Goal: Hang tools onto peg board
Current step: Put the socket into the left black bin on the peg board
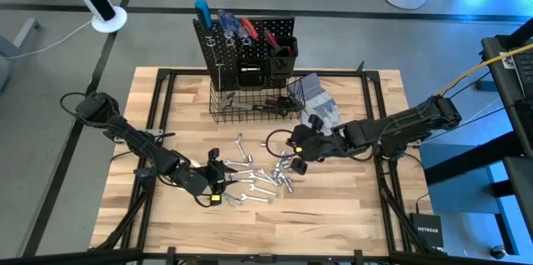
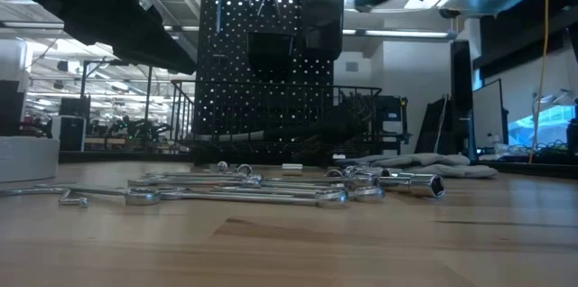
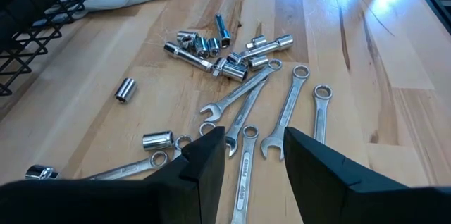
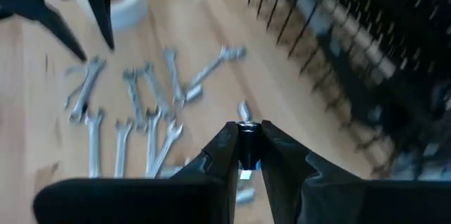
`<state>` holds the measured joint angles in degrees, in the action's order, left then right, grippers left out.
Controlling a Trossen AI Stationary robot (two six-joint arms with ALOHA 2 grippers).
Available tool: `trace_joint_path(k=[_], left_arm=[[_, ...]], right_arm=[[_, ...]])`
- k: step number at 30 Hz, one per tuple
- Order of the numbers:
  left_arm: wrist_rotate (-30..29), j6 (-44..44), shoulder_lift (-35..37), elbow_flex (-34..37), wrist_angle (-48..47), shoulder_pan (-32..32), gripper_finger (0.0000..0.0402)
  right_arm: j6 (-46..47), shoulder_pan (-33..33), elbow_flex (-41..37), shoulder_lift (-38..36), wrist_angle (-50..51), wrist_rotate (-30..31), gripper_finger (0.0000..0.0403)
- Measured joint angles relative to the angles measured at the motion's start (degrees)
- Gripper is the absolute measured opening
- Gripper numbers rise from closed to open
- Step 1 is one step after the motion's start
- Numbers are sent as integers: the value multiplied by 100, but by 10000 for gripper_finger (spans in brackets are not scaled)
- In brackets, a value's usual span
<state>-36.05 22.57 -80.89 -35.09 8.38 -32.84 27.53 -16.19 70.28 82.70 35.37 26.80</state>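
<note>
The peg board (image 1: 246,36) stands upright at the table's far side, with red and blue handled tools (image 1: 237,25) hanging on it and a wire basket (image 1: 250,105) at its foot. Several silver wrenches (image 1: 254,180) and sockets (image 3: 211,46) lie flat on the table's middle. My left gripper (image 3: 254,155) hovers open over the wrenches' near left, with nothing between its fingers. My right gripper (image 4: 245,146) hangs raised above the pile's right side, shut on a small silver tool (image 4: 244,111); the blur hides what kind it is. My right gripper pinches the small silver tool between its two fingertips (image 4: 227,143). One silver end (image 4: 244,110) sticks out just past them. The fingers slant downward from the table's right side. The tool is lifted clear of the table.
Grey work gloves (image 1: 316,98) lie to the right of the basket. A black cable loop (image 1: 276,142) hangs above the table near my right gripper. Bare wood lies along the near edge (image 1: 316,215) and at the far left (image 1: 166,107).
</note>
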Motion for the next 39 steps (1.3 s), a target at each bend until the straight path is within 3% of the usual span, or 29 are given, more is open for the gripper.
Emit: trace_joint_path(k=[16, 24, 33, 39], left_arm=[[0, -10, -1, 0, -2, 0, 136], [-1, -52, -1, 0, 3, 0, 136], [-23, -157, -8, 0, 23, 0, 136], [-23, -145, -8, 0, 18, 0, 136]], right_arm=[[-2537, 9, 2, 0, -2459, 1173, 56], [-3385, 432, 11, 183, -3949, 1087, 56], [-4250, 1319, 7, 1056, -5726, 853, 56], [-4322, 1951, 7, 1540, -6448, 857, 56]])
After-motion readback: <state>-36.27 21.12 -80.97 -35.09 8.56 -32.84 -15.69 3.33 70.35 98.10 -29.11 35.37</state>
